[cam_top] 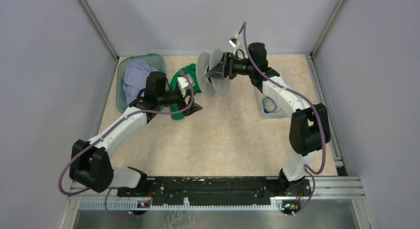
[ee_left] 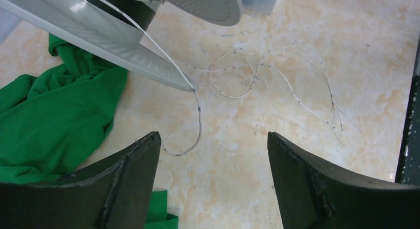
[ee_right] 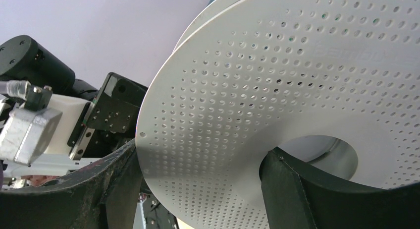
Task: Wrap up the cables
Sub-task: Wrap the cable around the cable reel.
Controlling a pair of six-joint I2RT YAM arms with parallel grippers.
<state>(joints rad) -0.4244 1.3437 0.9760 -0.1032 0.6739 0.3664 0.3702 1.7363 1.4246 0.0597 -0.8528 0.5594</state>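
Observation:
A hair-thin whitish cable [ee_left: 198, 110] runs down from the pale-grey spool [ee_left: 114, 35] and lies in loose loops [ee_left: 237, 78] on the table. My left gripper [ee_left: 214, 135] hovers open above the cable's free end, with nothing between its fingers. In the top view the left gripper [cam_top: 197, 108] sits just below and left of the spool [cam_top: 214, 73]. My right gripper [ee_right: 203, 149] holds the spool [ee_right: 277, 75] in the air, one finger in its centre hole and the other at the flange rim. A dark blue cable [cam_top: 270, 106] lies coiled in a clear box.
A green cloth [cam_top: 183, 85] lies crumpled beside the left gripper, also seen in the left wrist view [ee_left: 54, 120]. A teal bin [cam_top: 121, 70] with a pale cloth stands at the back left. The clear box [cam_top: 262, 112] stands at the right, under the right forearm.

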